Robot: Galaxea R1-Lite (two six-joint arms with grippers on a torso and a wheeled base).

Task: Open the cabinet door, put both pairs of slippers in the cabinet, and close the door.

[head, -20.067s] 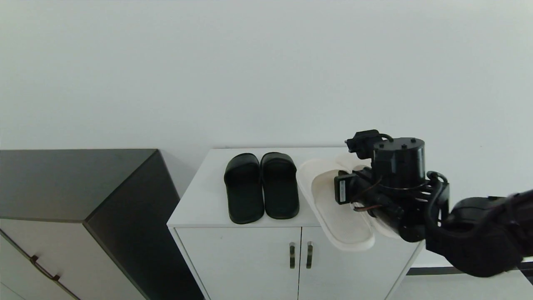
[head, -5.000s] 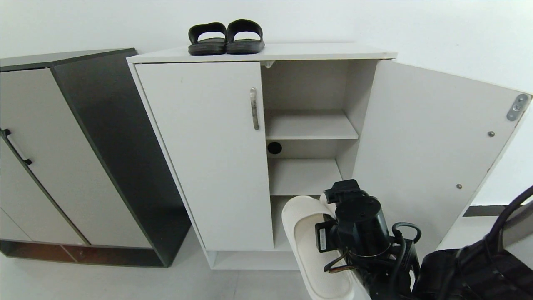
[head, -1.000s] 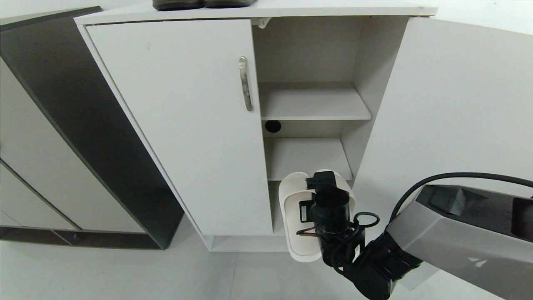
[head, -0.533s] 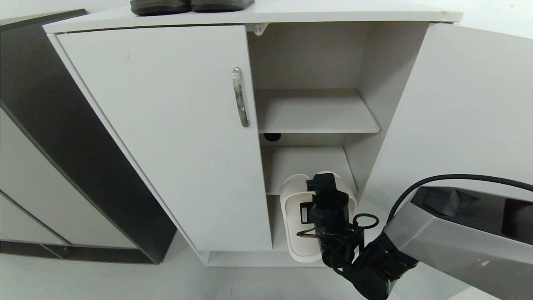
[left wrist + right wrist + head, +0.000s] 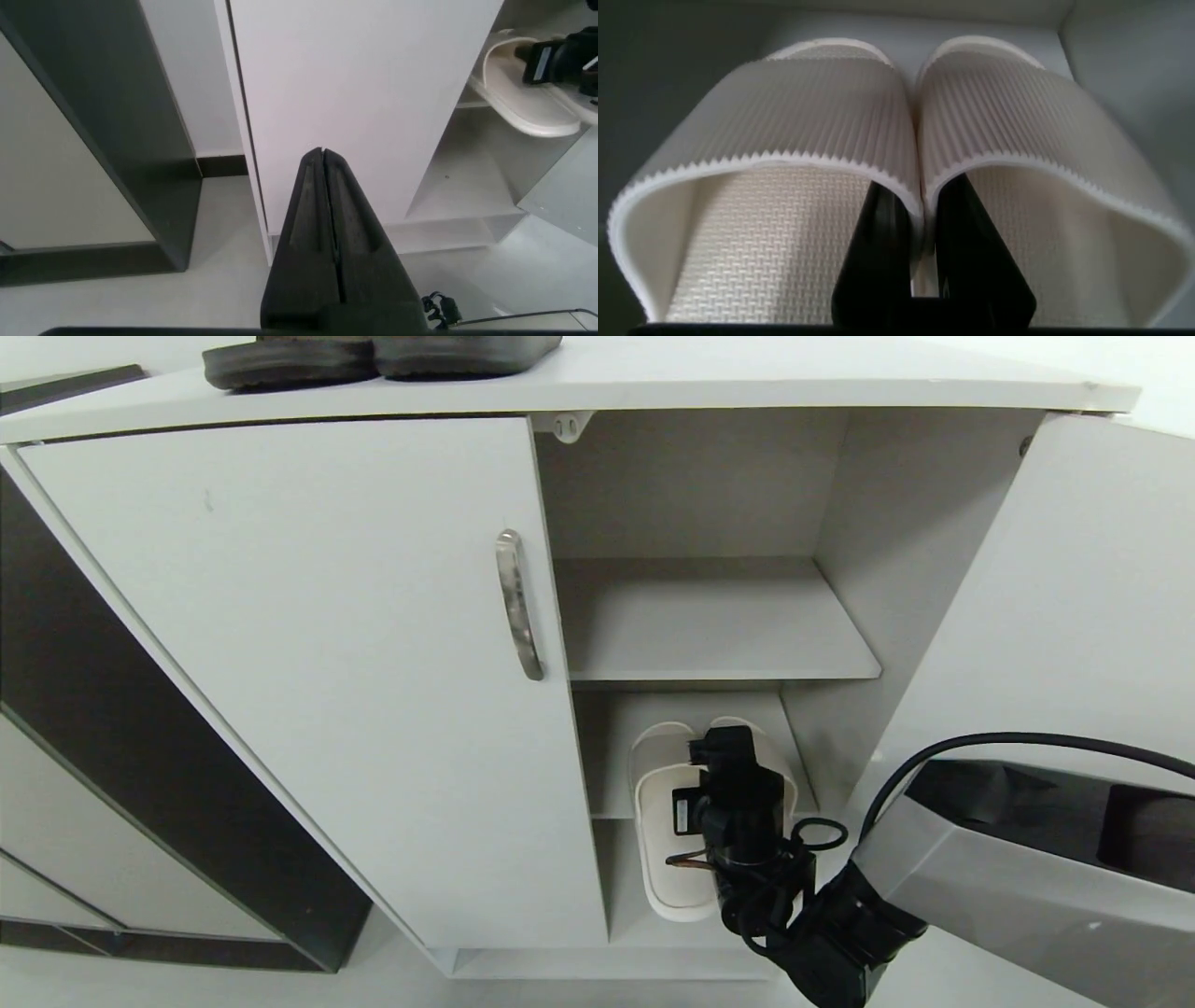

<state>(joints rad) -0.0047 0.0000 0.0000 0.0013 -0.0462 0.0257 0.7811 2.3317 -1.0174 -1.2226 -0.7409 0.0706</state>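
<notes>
The white cabinet [image 5: 280, 644] has its right door [image 5: 1074, 597] swung open and its left door shut. My right gripper [image 5: 719, 761] is shut on the white slippers [image 5: 658, 812], pinching their inner edges together between its fingers [image 5: 878, 252]. The toes reach in over the second shelf [image 5: 607, 747], and the heels hang out past its front edge. The black slippers [image 5: 373, 359] lie side by side on the cabinet top. My left gripper [image 5: 322, 187] is shut on nothing, low in front of the shut left door, with the white slippers [image 5: 523, 89] off to one side.
The shut left door carries a metal handle [image 5: 518, 607]. The upper shelf [image 5: 709, 625] is bare. A dark cabinet [image 5: 56, 663] stands close on the left. Grey floor [image 5: 215, 280] lies below the cabinets.
The head camera has moved closer to the cabinet. My right gripper has carried the white slippers forward, so their toes now lie over the second shelf.
</notes>
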